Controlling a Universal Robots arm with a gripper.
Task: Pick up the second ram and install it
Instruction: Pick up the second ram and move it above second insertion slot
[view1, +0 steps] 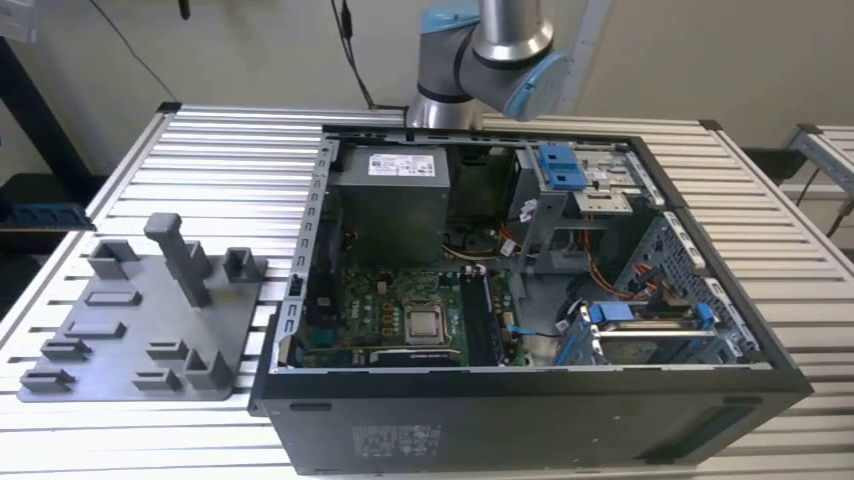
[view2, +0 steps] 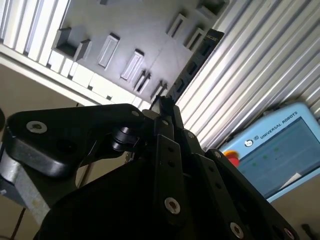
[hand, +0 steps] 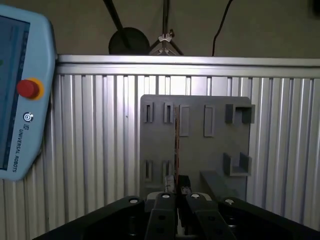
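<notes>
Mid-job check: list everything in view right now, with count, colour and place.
ram: one, dark, gripped at one end, above the plate in both wrist views
plate: one, grey, with raised blocks, on the table at the exterior view's left of the case
case: one, black, open-topped, on the table
motherboard: one, green, inside the case
pendant: one, light blue with a red button, on the table
table: one, silver, slatted
arm: one, grey and blue, behind the case
claw: one, black, shut on the ram
</notes>
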